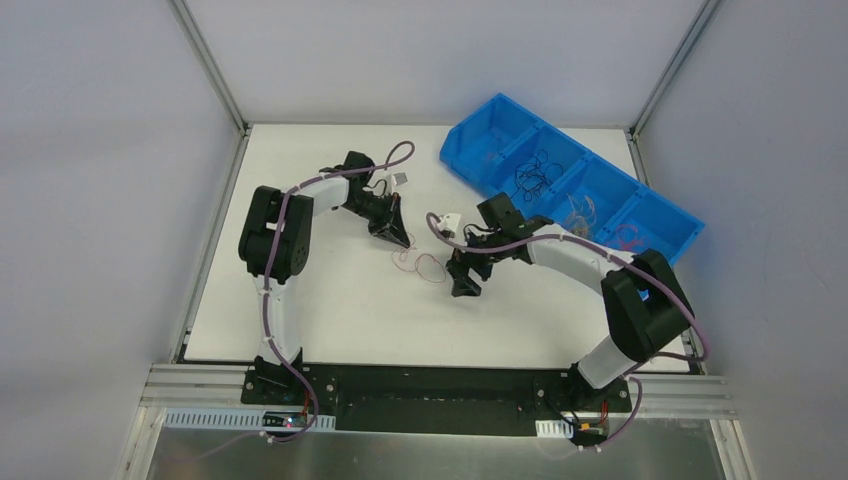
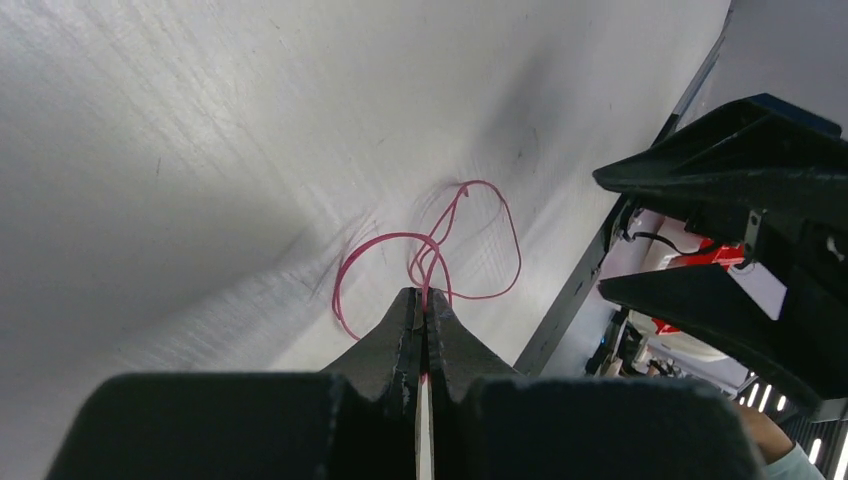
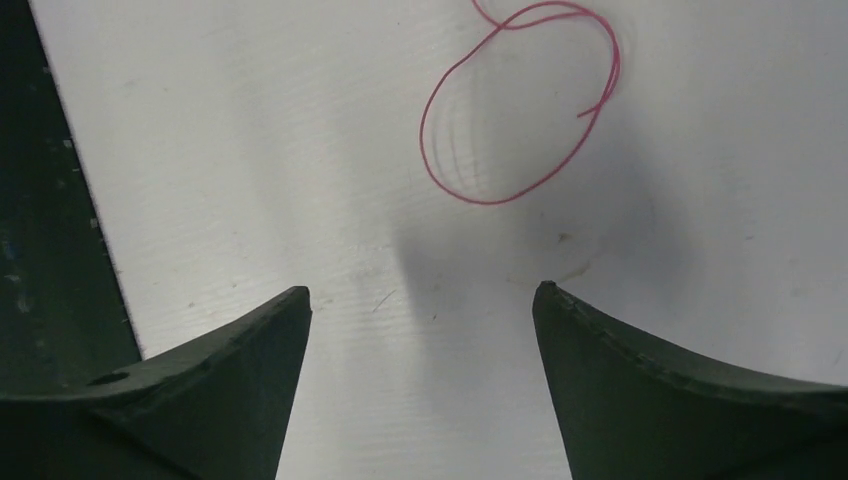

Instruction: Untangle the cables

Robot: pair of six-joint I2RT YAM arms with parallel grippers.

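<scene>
Left gripper (image 2: pixel 423 305): jaws together, pinching pink cable (image 3: pixel 422 130), left of blue bin (image 1: pixel 470 140). Right gripper (image 3: pixel 422 290): jaws apart, empty, just right of the free loop, nearer the bin. Advised: descend squarely, close on one strand only, draw slowly toward bin.

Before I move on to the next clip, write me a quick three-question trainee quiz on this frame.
1. True or false: the left gripper is shut on the pink cable.
2. The right gripper is: A) open, holding nothing; B) shut on a cable; C) inside a bin compartment.
3. Fill in: more cables lie in the compartments of a ____ bin.

Key: 1 true; 2 A; 3 blue.
</scene>
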